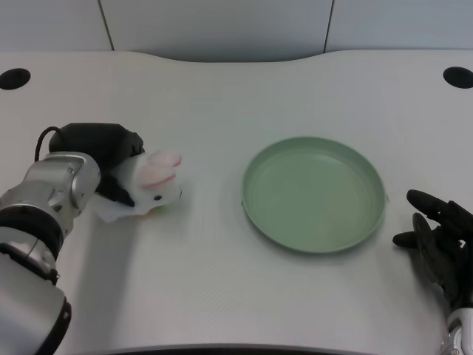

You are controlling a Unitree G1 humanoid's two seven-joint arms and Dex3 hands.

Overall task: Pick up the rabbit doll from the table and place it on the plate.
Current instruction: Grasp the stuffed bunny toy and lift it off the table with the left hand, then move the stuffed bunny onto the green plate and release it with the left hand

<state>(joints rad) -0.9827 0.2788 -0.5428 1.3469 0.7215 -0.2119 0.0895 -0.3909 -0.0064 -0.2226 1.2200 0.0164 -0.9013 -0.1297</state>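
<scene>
At far left, the silver left forearm (52, 196) enters from the lower corner and angles up and inward over the counter (222, 288). Its black left hand (111, 159) sits at the end of the arm, wrapped around the rear of the rabbit (148, 188), with dark fingers (122, 194) visible across the doll's white body. The hand grips the rabbit; the exact lie of the fingers behind the doll is hidden. The rabbit is white with pink-lined ears pointing right, toward the plate, and a small dark eye on its face. Whether it rests on the counter or is held just above it cannot be told; a faint shadow lies directly beneath it. The doll is on the left half of the counter, well apart from the plate (369, 222), with bare white surface between them. The plate is green, round and shallow, lying flat right of centre, with nothing on it. At the lower right edge, the right hand (440, 240) rests near the plate's rim without touching it, fingers apart and holding nothing. Two dark round holes (15, 78) mark the counter's far left and far right corners, along the back edge below the grey wall panels (222, 26).
</scene>
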